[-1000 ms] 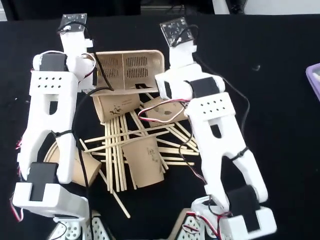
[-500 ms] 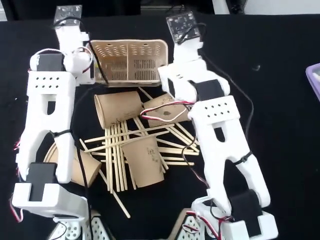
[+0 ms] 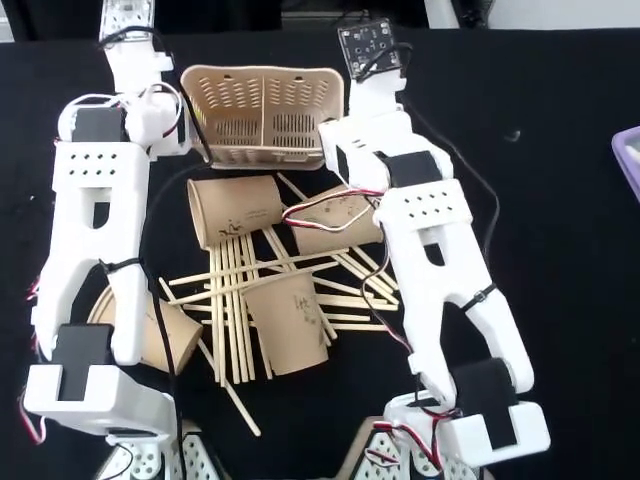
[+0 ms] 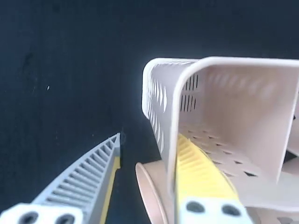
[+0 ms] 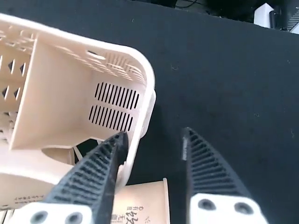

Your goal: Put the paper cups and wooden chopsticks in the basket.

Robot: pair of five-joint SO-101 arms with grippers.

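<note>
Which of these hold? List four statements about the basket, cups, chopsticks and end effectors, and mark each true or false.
One finger of the left end effector is inside the basket. True.
The wooden chopsticks are in the basket. False: they lie scattered among the cups.
The paper cups lie on their sides on the table. True.
The right end effector is shut on a cup. False: it is open beside the basket's corner.

High camera: fixed above the table (image 3: 560, 200), looking steeply down over the whole work area from a distance. Wrist cameras: each rides its arm, facing forward, very close to the basket (image 3: 262, 115) (opposite ends). All three views share that basket
</note>
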